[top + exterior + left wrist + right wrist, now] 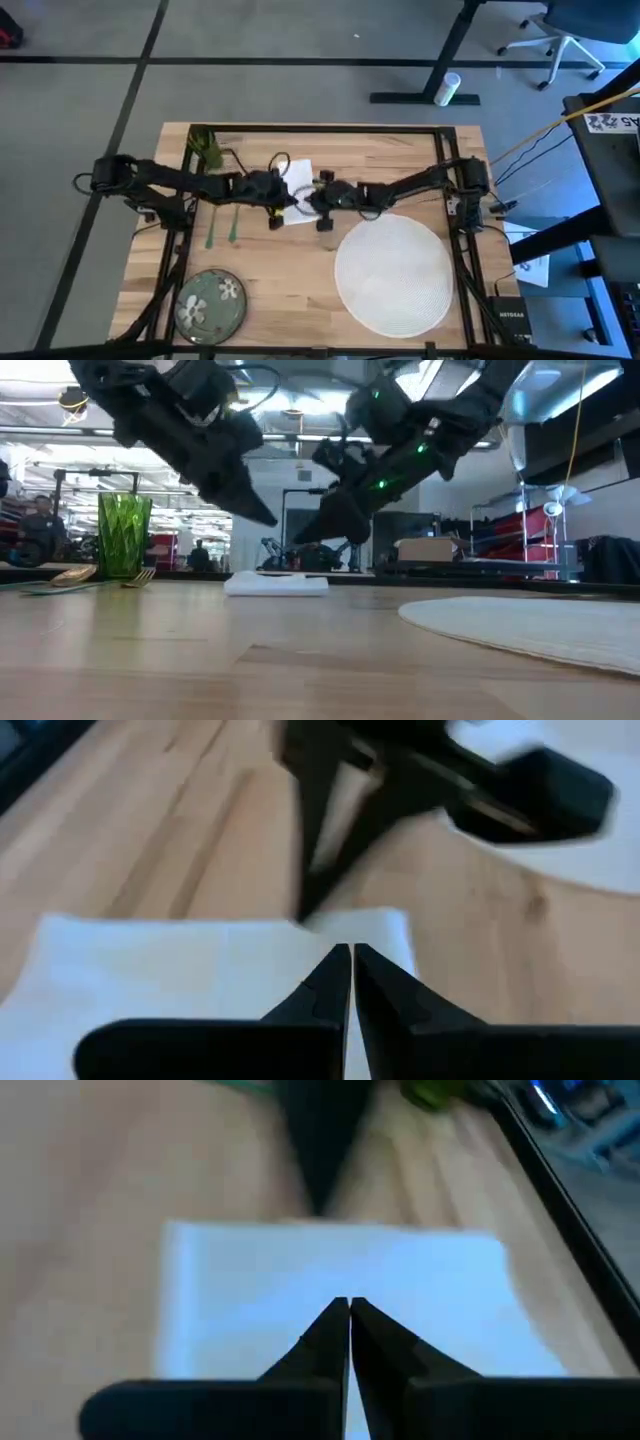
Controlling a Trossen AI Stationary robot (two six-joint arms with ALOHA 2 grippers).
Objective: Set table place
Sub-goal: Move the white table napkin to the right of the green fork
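Napkin (297, 190), white and folded into a flat rectangle, was seen lying near the middle of the bench (300, 270), toward its far edge, with both arms met over it. The left gripper (351, 965) was poised just above one edge of the napkin, its dark fingers pressed together tip to tip with nothing between them. The right gripper (348, 1315) was held above the opposite side of the same cloth, its fingers likewise closed to a point and empty. In the low view the napkin (276, 584) was shown as a thin pale slab flat on the pale planks.

The large round white woven placemat (392, 272) was laid on the right part of the bench, near the front edge. The green floral plate (211, 300) was set at the front left corner, well apart from the placemat. The green cup (124, 535) was stood upright at the far left corner, ribbed and translucent, with the green fork (210, 232) and the gold-coloured utensil (75, 574) lying flat just beside it.
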